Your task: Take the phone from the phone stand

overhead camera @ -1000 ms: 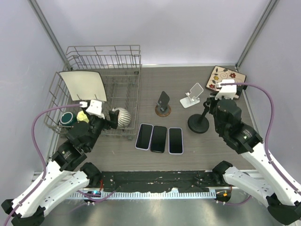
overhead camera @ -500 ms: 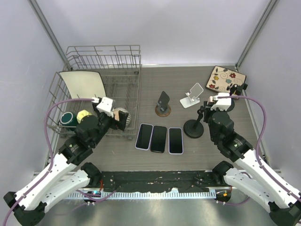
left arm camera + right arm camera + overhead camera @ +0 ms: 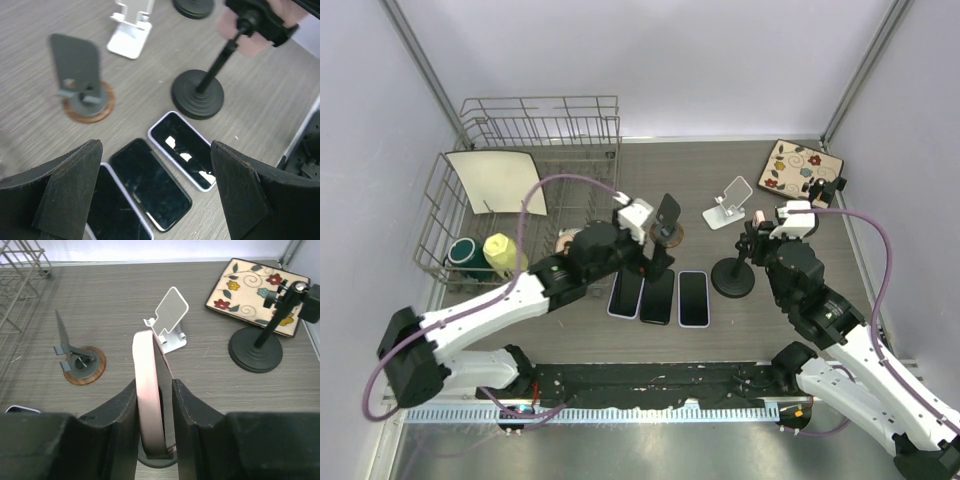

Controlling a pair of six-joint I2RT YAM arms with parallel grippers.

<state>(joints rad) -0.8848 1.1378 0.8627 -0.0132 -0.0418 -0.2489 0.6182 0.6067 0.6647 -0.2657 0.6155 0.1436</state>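
A pink phone (image 3: pixel 147 390) stands on edge in the clamp of a black pole phone stand (image 3: pixel 733 278), whose round base rests on the table. My right gripper (image 3: pixel 155 385) is opening around the phone, one finger on each side of it. From above, the right gripper (image 3: pixel 758 238) sits over the stand's top. In the left wrist view the same stand (image 3: pixel 197 94) shows, with pink phone (image 3: pixel 239 36) behind its clamp. The left gripper (image 3: pixel 156 145) is wide open with nothing between its fingers. It hovers over three phones (image 3: pixel 659 294) that lie flat side by side.
A dark stand on a wooden disc (image 3: pixel 667 222) and a white folding stand (image 3: pixel 728 203) sit behind the flat phones. A second black pole stand (image 3: pixel 825 185) is beside a floral tray (image 3: pixel 790 165) at the back right. A wire dish rack (image 3: pixel 535 150) fills the back left.
My left arm has swung from the dish rack to the right, over the flat phones, and its jaws have opened wider. The black stand under the right gripper has shifted slightly nearer.
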